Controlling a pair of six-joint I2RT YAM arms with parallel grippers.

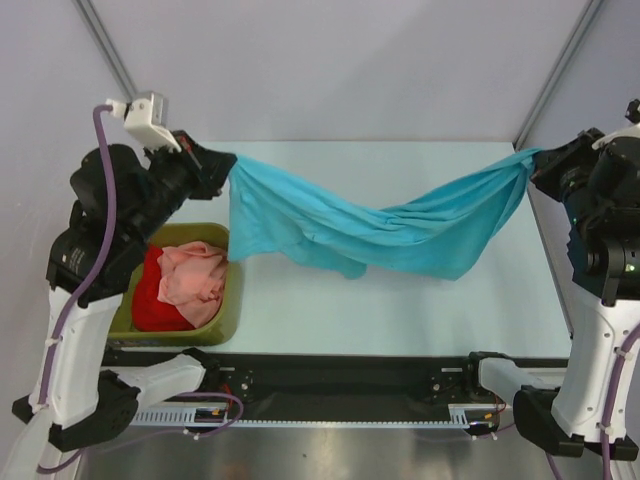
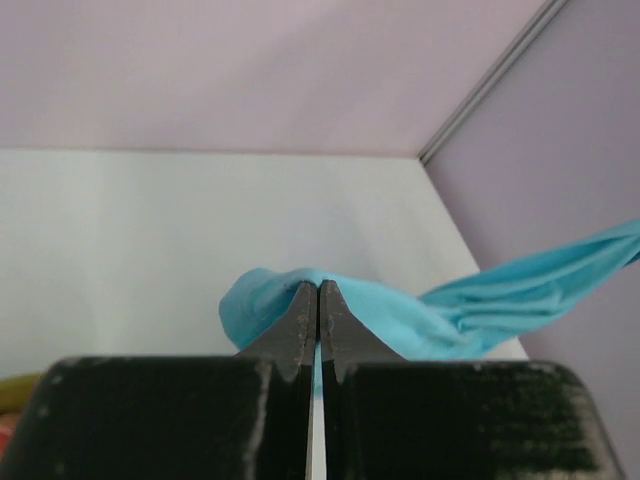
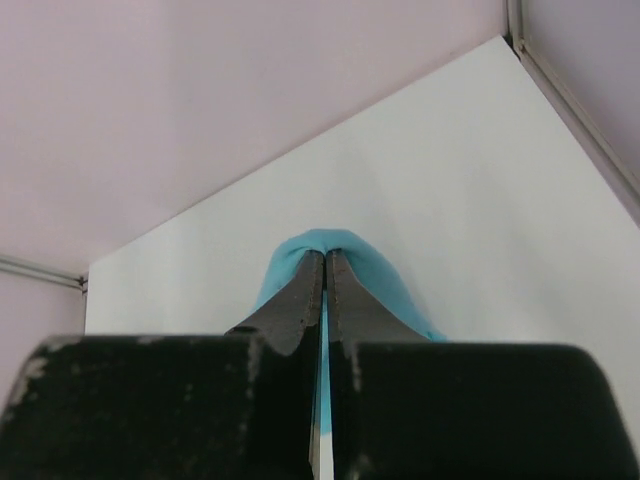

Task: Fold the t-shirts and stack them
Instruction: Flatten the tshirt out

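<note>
The turquoise-blue t-shirt [image 1: 380, 235] hangs stretched in the air across the upper middle of the overhead view, a soft, creased cloth slung like a hammock above the pale table [image 1: 400, 320]. Its end at the left of the frame spreads into a broad, drooping sheet, while its end at the right is gathered into a narrow twist of folds. The left gripper [image 1: 226, 166] is pinched tight on the cloth at the upper left of the frame; in its wrist view the two dark fingers [image 2: 300, 325] meet with only a sliver of blue between them, and the fabric bulges over their tips. The right gripper [image 1: 530, 166] is clamped the same way on the opposite end at the upper right, its fingers [image 3: 345, 300] closed with cloth wrapped round their tips. The shirt's long axis runs across the frame from left to right, sagging in the middle, where the lowest folds dip toward the table; I cannot tell whether they touch it. At the lower left an olive-green tub [image 1: 228, 318] holds the salmon-pink t-shirt [image 1: 195, 275], crumpled on top of the red t-shirt [image 1: 152, 302], just below the broad hanging end of the blue one.
</note>
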